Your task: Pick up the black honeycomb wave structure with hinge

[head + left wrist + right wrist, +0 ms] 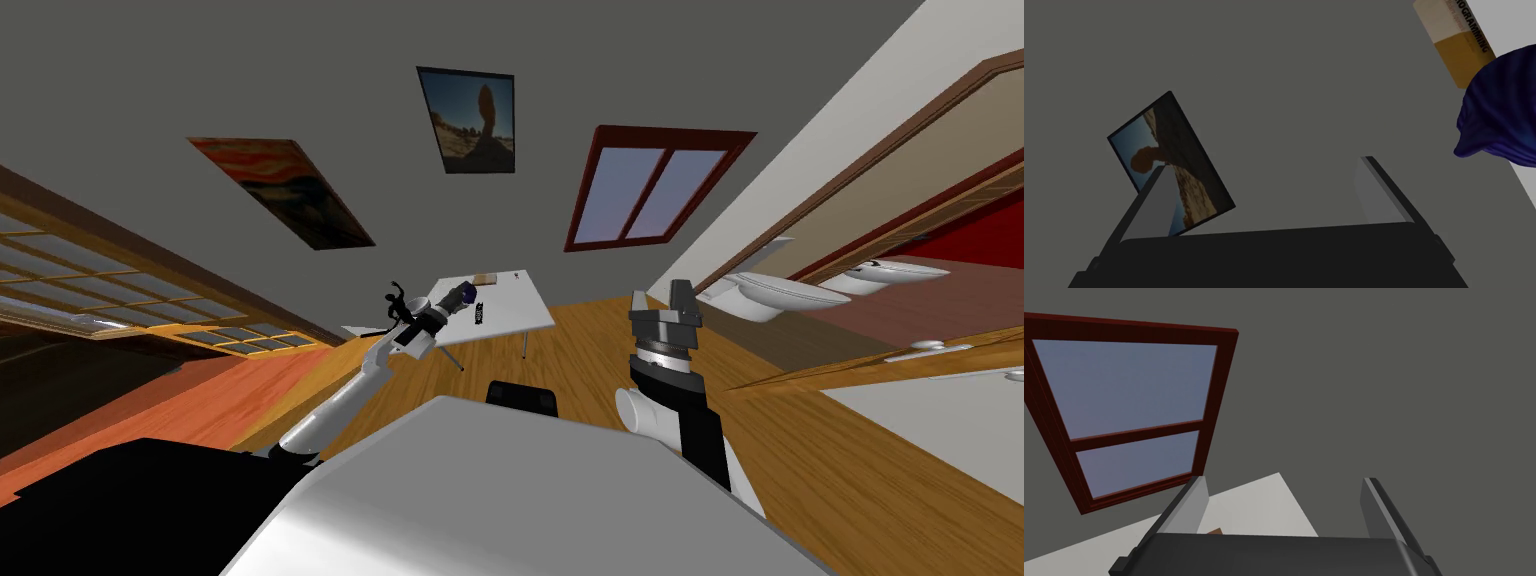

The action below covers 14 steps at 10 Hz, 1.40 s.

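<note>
At mid-frame in the head view, the small black honeycomb structure (480,313) lies on the white table (525,308), just right of a dark blue ribbed object (466,294). The robot's left gripper (1264,165), fingers spread and empty, hangs close beside the blue object, pointing at the wall rather than the target. A clean pick likely means tipping it downward, clearing the blue object, then straddling the piece. The right gripper (1284,479), also spread, is raised right of centre.
</note>
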Available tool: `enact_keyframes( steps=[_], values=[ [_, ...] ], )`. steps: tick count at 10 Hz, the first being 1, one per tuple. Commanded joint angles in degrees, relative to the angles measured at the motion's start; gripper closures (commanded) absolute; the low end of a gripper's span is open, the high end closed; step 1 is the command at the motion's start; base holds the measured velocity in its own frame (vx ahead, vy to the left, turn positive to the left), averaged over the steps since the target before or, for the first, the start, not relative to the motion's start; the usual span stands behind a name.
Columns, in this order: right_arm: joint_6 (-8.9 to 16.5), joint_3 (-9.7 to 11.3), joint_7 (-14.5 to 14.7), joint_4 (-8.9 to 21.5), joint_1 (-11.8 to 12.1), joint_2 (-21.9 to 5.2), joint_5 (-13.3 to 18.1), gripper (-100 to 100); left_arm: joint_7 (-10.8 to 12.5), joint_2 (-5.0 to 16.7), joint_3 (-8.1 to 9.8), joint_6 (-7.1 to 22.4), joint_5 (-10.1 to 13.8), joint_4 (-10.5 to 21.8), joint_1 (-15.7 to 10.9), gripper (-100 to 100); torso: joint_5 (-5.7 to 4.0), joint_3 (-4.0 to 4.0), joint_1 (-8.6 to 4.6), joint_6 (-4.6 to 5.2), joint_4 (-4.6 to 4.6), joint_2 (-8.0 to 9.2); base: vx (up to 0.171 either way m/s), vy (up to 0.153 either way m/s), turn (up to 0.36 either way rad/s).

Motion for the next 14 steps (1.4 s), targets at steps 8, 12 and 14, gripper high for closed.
enact_keyframes(
  steps=[8, 12, 14],
  values=[
    [0.0, 0.0, 0.0, 0.0, 0.0, 0.0, 0.0, 0, 2.8, 12.3, -5.58, 9.5, 1.9, 8.7, -0.6, -100, -0.01, -0.05, -0.05, -0.04, -0.01, -0.08, -0.007, 0.000, -0.151],
    [0.0, 0.0, 0.0, 0.0, 0.0, 0.0, 0.0, 0, 5.4, 18.1, -9.39, 14.4, 2.1, 13.3, 0.2, -100, -0.02, -0.09, -0.11, -0.02, -0.04, -0.15, 0.021, -0.021, -0.182],
    [0.0, 0.0, 0.0, 0.0, 0.0, 0.0, 0.0, 0, 6.4, 20.0, -10.72, 15.9, 2.1, 14.7, 0.6, -100, -0.04, -0.15, -0.17, -0.02, -0.06, -0.26, 0.045, -0.029, -0.163]
  ],
)
